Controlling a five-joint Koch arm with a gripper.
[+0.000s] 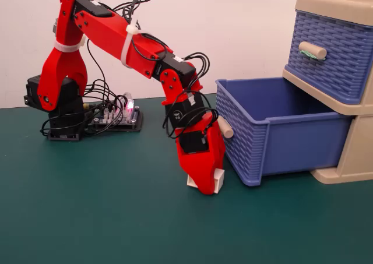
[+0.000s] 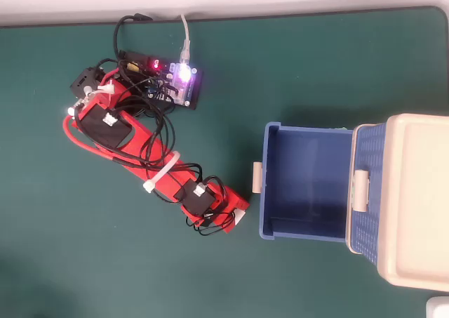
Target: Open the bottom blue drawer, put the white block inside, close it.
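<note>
The bottom blue drawer is pulled out of the beige cabinet, its plain beige handle facing the arm. In the overhead view the drawer looks empty inside. My red gripper points down at the table just left of the drawer front. The white block sits between its jaws at table level, showing on both sides of the front jaw. In the overhead view the white block shows at the tip of the gripper.
The upper blue drawer is shut, and its handle bears green tape. A lit controller board with cables sits by the arm's base. The green mat runs to the front and left.
</note>
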